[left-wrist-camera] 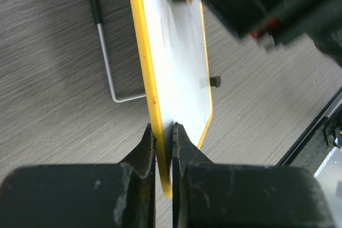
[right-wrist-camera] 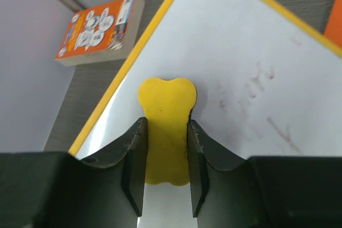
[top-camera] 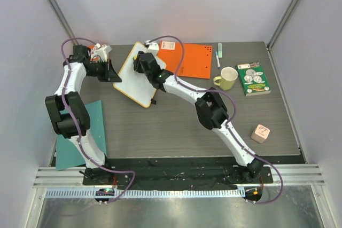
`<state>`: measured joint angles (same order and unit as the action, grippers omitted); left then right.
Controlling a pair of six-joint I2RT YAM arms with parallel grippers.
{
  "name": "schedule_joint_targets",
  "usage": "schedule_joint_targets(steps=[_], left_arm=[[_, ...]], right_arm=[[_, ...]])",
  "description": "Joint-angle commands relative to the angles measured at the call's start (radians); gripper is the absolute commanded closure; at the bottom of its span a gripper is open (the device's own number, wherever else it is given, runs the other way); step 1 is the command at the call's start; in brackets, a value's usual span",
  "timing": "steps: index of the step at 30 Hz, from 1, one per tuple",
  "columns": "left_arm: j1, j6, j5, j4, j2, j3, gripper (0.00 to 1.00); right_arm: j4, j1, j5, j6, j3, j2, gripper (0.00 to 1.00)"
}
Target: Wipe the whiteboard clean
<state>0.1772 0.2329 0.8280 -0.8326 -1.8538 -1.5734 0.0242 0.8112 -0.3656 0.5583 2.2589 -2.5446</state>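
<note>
- A grey table (top-camera: pixel 176 126) seen from above, with two robot arms reaching to its far left part.
- The whiteboard (top-camera: pixel 133 81) is at the far left-centre of the table, just left of an orange sheet (top-camera: pixel 195 60). It is tipped up rather than lying flat.
- The left gripper (top-camera: pixel 113 73) meets the board's left edge. In its wrist view, the left gripper (left-wrist-camera: pixel 163 129) has its fingers pressed together on the board's yellow rim, pinching the whiteboard (left-wrist-camera: pixel 176 68).
- A thin wire stand (left-wrist-camera: pixel 107 62) lies on the table behind the board.
- The right gripper (top-camera: pixel 141 63) is over the board's upper part. In its wrist view, the right gripper (right-wrist-camera: pixel 165 125) pinches a yellow eraser (right-wrist-camera: pixel 165 100), whose end rests against the whiteboard (right-wrist-camera: pixel 240 68).
- Faint dark smudges show on the white surface to the right of the eraser.
- Well to the right are a yellow mug (top-camera: pixel 227 78), a green book (top-camera: pixel 254 78), a marker (top-camera: pixel 218 54) and a small wooden block (top-camera: pixel 260 133).
- A teal sheet (top-camera: pixel 80 137) lies at the near left.
</note>
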Motion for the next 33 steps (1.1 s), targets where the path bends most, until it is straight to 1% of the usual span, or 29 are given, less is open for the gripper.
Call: schedule_joint_targets(steps=[1,5,11,13,16,20,23,25,29,33], left_arm=[[-0.053,0.134,0.076,0.013,0.061,0.006,1.0],[-0.051,0.144,0.06,0.009,0.064,-0.005,1.0],[-0.051,0.222,0.045,-0.065,0.038,-0.05,1.0],[-0.051,0.232,0.045,-0.083,0.025,-0.062,1.0],[-0.051,0.244,0.059,-0.094,0.018,-0.063,1.0],[-0.053,0.244,0.057,-0.085,0.019,-0.057,1.0],[-0.051,0.238,0.056,-0.083,0.022,-0.06,1.0],[-0.051,0.238,0.053,-0.083,0.027,-0.062,1.0],[-0.051,0.238,0.051,-0.085,0.036,-0.065,1.0],[-0.051,0.24,0.054,-0.094,0.045,-0.066,1.0]], right_arm=[[-0.106,0.16,0.24,0.02,-0.116,-0.011,0.99],[-0.104,0.16,0.222,0.031,-0.111,-0.014,0.99],[-0.119,0.071,0.176,0.086,-0.102,-0.022,0.99],[-0.159,0.03,0.137,0.101,-0.076,-0.034,0.99],[-0.225,-0.029,0.136,0.127,-0.024,-0.072,0.99],[-0.32,-0.067,0.11,0.153,0.004,-0.111,0.99],[-0.363,-0.083,0.14,0.173,-0.036,-0.121,0.99],[-0.36,-0.087,0.158,0.198,-0.096,-0.118,0.99],[-0.356,-0.093,0.204,0.219,-0.133,-0.121,0.99],[-0.336,-0.083,0.261,0.23,-0.183,-0.089,0.99]])
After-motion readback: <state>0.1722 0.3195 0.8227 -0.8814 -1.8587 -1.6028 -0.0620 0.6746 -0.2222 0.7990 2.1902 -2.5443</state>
